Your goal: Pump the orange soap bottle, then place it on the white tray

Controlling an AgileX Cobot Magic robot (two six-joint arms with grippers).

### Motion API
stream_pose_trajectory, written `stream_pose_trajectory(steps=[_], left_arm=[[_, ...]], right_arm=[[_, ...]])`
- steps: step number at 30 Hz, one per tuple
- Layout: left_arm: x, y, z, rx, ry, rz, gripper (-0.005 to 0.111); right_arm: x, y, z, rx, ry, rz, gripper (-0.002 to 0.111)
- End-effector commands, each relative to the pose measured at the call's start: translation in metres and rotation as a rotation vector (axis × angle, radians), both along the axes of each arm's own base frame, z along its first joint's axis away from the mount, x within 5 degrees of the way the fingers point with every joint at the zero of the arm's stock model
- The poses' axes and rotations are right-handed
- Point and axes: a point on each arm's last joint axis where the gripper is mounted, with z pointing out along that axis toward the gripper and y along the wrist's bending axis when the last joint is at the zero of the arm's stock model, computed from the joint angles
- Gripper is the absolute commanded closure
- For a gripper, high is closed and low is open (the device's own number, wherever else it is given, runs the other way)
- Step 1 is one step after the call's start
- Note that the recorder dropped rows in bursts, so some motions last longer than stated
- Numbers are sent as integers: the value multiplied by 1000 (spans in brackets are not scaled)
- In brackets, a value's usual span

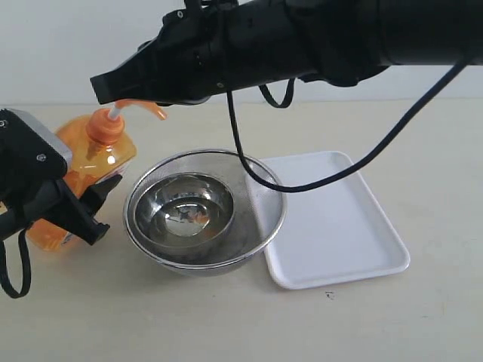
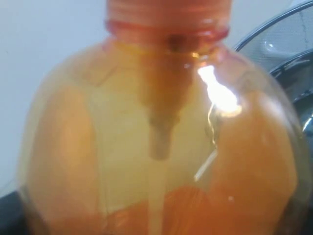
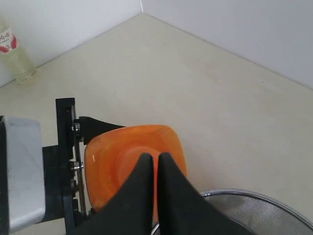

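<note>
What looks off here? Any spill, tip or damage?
No spill or damage shows. The orange soap bottle is gripped at a tilt in the left tool, with the right tool shut above its pump. One oddity: the outer steel bowl overlaps the white tray at its edge, crowding the placement spot. Contact cannot be judged.

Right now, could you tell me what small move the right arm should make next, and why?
Probably press the right tool straight down on the pump head. That tool is shut and sits directly over the orange soap bottle, whose white stem shows raised, while the left tool grips the bottle's body.
</note>
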Motion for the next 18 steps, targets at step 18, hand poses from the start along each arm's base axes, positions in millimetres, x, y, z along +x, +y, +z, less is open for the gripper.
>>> stream_pose_trajectory(steps=[18], left_arm=[[-1,-3,-3,-12,24,-10,102]], right_arm=[[2,14,-43,-83,132,96,108]])
